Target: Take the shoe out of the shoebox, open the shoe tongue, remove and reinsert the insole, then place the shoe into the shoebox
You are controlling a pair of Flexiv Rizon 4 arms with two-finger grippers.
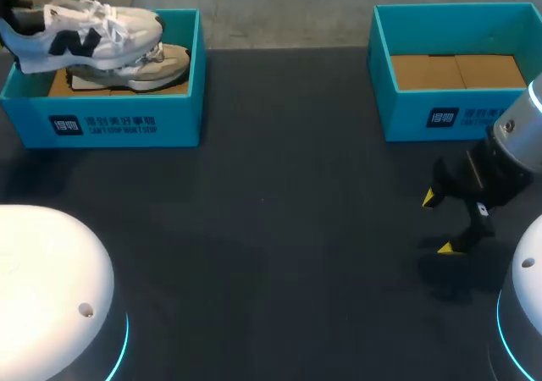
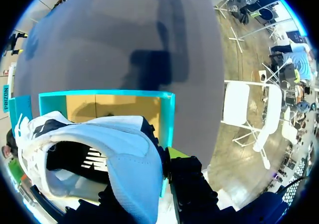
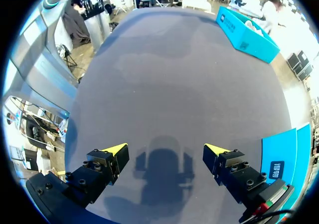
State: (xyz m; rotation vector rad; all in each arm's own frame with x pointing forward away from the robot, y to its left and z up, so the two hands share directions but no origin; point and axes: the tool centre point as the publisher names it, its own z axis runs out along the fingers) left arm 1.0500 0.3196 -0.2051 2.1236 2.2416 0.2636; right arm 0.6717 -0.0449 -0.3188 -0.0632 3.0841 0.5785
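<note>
Clamping white shoe (image 1: 89,35) by its heel in left gripper (image 2: 144,179), one fingertip hidden behind it, just above shoebox (image 1: 127,123) holding a half-covered second shoe (image 1: 146,69); hovering right gripper (image 1: 438,222) spread wide over table (image 1: 279,229).

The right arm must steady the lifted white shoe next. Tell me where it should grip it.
Probably the toe end, coming from the table's middle. The left gripper holds the white shoe by its heel collar, so the toe juts free over the shoebox, toward the open right gripper.
</note>
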